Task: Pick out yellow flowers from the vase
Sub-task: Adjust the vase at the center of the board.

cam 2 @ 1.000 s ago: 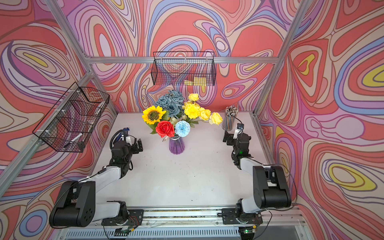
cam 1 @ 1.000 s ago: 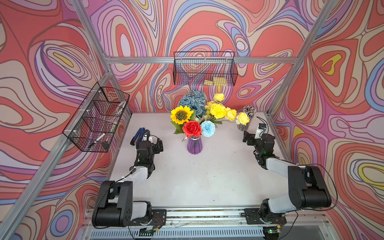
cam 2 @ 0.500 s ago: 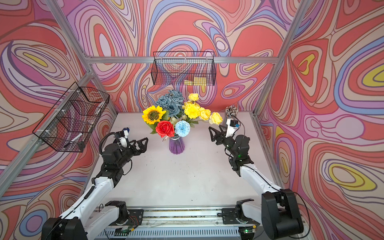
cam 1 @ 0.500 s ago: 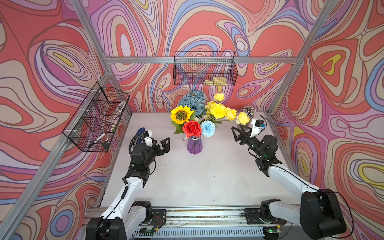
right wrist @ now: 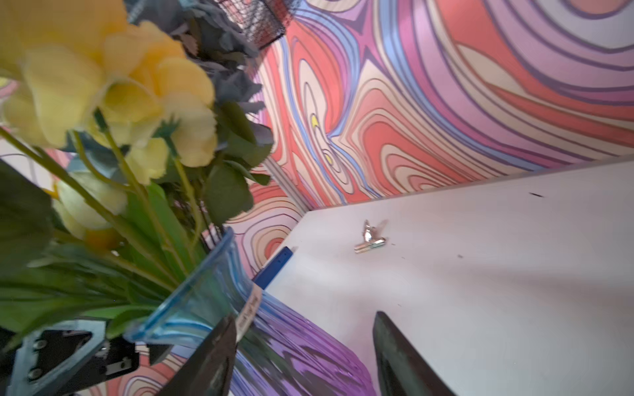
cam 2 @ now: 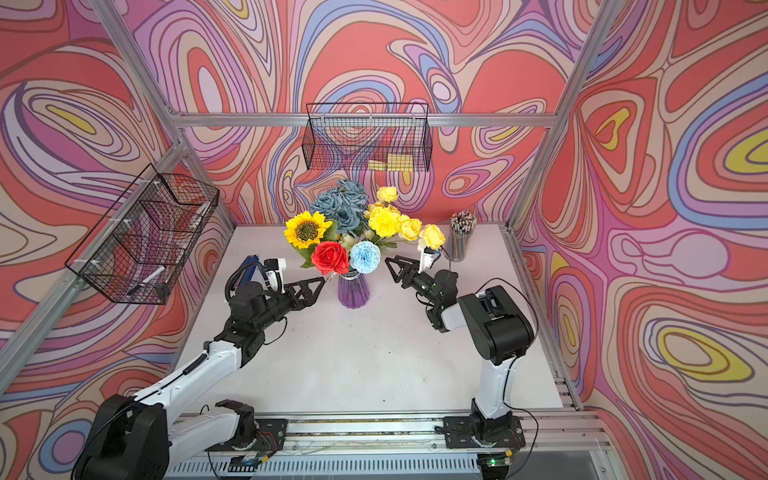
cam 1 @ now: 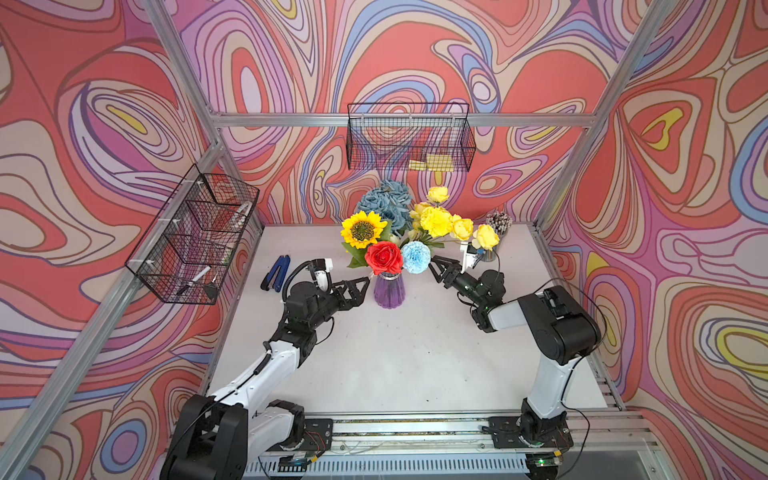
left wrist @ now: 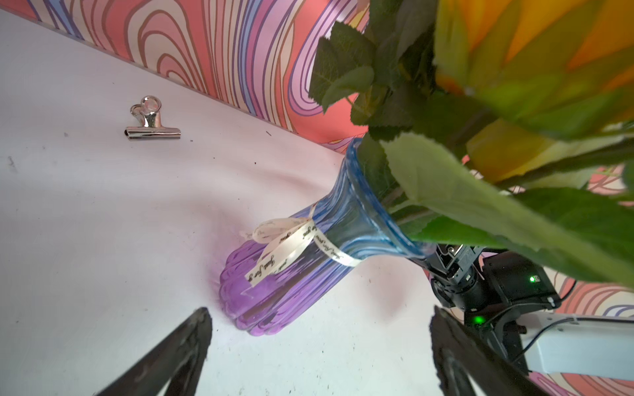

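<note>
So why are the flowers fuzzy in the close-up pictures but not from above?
Right wrist view: the yellow flowers and vase are smeared and blurred. Left wrist view: close leaves are soft, the silver clip crisp. Both top views look sharp.

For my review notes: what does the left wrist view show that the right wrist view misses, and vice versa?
Left wrist only: the tied bow of the cream ribbon, the orange-yellow underside of the sunflower, and the right arm, black with green lights. Right wrist only: pale yellow ruffled roses, grey-blue fabric roses, a black wire basket corner, and a blue tool. Both: the translucent purple ribbed glass vase and the shiny silver binder clip on the white table.
</note>
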You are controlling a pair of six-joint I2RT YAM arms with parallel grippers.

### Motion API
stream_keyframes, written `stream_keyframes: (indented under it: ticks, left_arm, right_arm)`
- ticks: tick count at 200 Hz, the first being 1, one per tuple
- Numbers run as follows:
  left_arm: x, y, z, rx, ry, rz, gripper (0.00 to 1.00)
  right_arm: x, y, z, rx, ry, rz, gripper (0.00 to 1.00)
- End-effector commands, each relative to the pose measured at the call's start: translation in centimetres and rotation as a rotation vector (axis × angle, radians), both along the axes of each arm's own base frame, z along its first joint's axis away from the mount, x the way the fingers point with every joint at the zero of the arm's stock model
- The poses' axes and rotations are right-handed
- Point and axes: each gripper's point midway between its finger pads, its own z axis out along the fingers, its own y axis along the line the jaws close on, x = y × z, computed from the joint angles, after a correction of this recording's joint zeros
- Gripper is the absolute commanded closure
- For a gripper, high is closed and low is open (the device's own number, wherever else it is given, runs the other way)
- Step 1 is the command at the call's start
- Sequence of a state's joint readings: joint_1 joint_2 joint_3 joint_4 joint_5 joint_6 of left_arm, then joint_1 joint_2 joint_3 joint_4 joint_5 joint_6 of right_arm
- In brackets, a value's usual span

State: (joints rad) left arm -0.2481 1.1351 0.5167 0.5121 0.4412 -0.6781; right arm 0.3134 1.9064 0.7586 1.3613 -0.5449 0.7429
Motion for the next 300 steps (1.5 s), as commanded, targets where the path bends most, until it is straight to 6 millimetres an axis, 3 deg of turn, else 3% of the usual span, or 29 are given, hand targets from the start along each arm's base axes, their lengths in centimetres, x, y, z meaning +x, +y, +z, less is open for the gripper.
stream_keyframes:
  ticks: [1,29,53,60,74,113,137,152,169,189,241,300]
  left_arm:
    - [1.2,-0.4,3.5,-0.059,-0.069,0.018,0.0]
    - [2.6,-1.7,3.5,-0.084,-0.032,0.01,0.09]
    - [3.8,-2.6,3.2,-0.061,0.044,-0.017,0.3]
    - [3.9,-2.8,3.0,-0.052,0.067,-0.018,0.34]
    - [3.8,-3.3,2.9,-0.014,0.102,-0.029,0.45]
    - [3.3,-3.2,2.9,0.042,0.162,-0.012,0.6]
    - [2.8,-3.7,2.2,0.064,0.256,-0.038,0.83]
    - [2.2,-3.9,1.4,0.113,0.322,-0.043,0.82]
    - [1.6,-4.2,1.1,0.136,0.343,-0.048,0.67]
    - [1.8,-4.4,1.9,0.098,0.313,-0.048,0.6]
    - [2.2,-4.7,0.5,0.139,0.375,-0.05,0.67]
    - [3.5,-5.4,1.2,0.126,0.364,-0.05,0.72]
  right_arm:
    - [-1.2,1.2,4.6,0.06,-0.143,0.066,0.37]
    - [-1.0,1.9,5.0,-0.018,-0.148,0.059,0.38]
    - [-1.1,2.5,4.8,-0.1,-0.137,0.054,0.39]
    - [-1.7,2.5,6.0,-0.115,-0.164,0.051,0.39]
    - [-2.1,2.7,6.2,-0.162,-0.183,0.044,0.39]
    - [-2.4,2.6,5.8,-0.192,-0.184,0.039,0.39]
    - [-2.4,2.6,5.4,-0.197,-0.175,0.034,0.4]
    - [-2.4,2.4,5.2,-0.211,-0.173,0.024,0.41]
    - [-2.5,2.2,5.1,-0.22,-0.176,0.01,0.41]
    - [-2.6,2.2,5.0,-0.228,-0.176,0.008,0.41]
    - [-2.9,1.9,5.1,-0.235,-0.177,0.001,0.41]
    - [-3.3,1.9,5.3,-0.24,-0.179,0.008,0.41]
